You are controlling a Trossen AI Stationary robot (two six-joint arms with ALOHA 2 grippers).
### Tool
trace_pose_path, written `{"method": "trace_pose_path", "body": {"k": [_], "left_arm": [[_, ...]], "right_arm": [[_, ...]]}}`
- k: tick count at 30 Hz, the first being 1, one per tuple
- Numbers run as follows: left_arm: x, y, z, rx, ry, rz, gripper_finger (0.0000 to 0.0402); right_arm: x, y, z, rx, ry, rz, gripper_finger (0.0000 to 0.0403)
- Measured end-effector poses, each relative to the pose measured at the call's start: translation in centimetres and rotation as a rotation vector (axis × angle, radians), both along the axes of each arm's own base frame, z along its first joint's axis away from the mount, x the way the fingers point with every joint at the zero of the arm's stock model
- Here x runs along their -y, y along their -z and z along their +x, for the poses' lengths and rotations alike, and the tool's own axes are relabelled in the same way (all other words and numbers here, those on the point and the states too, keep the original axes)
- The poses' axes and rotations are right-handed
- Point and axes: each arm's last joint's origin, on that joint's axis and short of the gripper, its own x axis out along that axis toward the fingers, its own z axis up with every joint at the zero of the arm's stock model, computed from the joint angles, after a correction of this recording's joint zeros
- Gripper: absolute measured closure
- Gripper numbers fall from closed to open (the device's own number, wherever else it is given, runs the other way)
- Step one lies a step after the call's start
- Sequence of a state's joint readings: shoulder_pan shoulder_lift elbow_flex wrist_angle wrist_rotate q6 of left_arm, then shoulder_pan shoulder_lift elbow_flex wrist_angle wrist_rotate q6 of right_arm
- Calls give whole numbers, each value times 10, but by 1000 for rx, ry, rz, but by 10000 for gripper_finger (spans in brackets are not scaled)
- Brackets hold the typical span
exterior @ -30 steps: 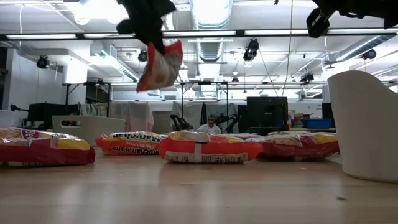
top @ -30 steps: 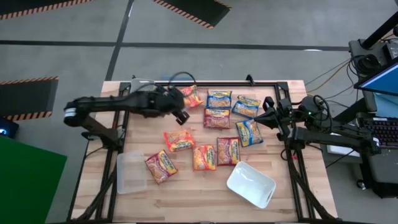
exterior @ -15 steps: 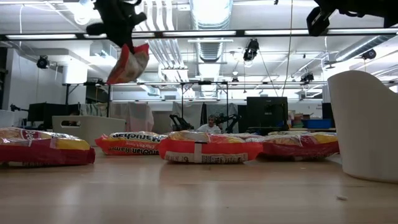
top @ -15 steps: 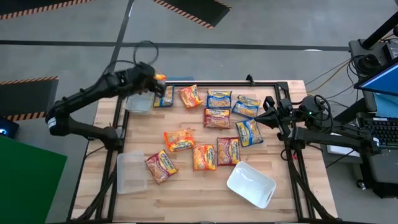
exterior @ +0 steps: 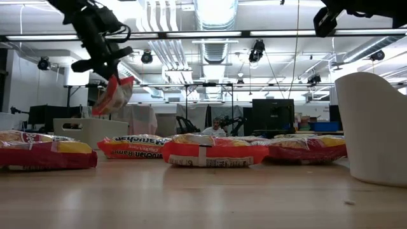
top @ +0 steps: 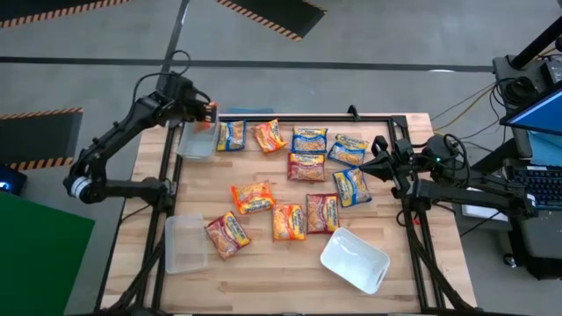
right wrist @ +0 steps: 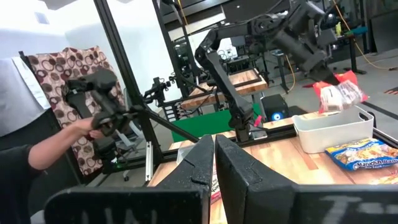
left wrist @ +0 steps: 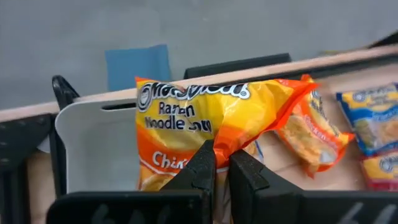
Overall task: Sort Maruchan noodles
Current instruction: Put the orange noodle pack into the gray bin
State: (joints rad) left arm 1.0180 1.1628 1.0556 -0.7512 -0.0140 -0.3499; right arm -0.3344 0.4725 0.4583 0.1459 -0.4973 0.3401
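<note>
The wooden table [top: 263, 281] carries three plastic tubs: a white tub [top: 354, 260] near the front right, a clear tub [top: 185, 243] at the front left, and a greyish-white tub at the back left corner [top: 195, 143]. Across the middle lie the Maruchan noodles [top: 306, 165], about ten flat packets in orange, red and blue; in the low view the nearest red packets show "Maruchan" and "Ramen" lettering upside down [exterior: 133, 146]. The left arm reaches to the back left corner, and the left gripper [top: 205, 112] hangs over the back-left tub with its fingers [left wrist: 204, 168] clenched on the edge of an orange packet [left wrist: 211, 127], which dangles above the tub's open mouth, clear of the table. That packet reads "Maruchan" across the top, then "Ramen Noodle Soup", and below it the start of a word, "Chi", the rest hidden by the fingers. Just beside it on the table lie another orange packet [left wrist: 309, 134] and a blue one [left wrist: 373, 121]. The right gripper [top: 379, 158] waits at the table's right edge, near a blue packet [top: 351, 186], its two fingers [right wrist: 202, 163] pressed together on nothing. In the right wrist view a person's hand [right wrist: 84, 127] grips a control handle in the room behind.
</note>
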Motion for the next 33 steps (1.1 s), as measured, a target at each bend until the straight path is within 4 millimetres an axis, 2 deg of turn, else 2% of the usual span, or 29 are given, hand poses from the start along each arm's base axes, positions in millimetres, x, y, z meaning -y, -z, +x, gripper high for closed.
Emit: {"method": "trace_pose_path", "body": {"k": [6,15,33], "left_arm": [[-4,22,-9,5,-68,-40,399],[-17,52,-10,4,-122,-83,399],[-39,75,0,3,-160,-122,372]], "right_arm": [[0,0,0,0,0,0,394],[0,-2,-1,8,0,-3,394],[0,-3,-1,15,0,-4,394]]}}
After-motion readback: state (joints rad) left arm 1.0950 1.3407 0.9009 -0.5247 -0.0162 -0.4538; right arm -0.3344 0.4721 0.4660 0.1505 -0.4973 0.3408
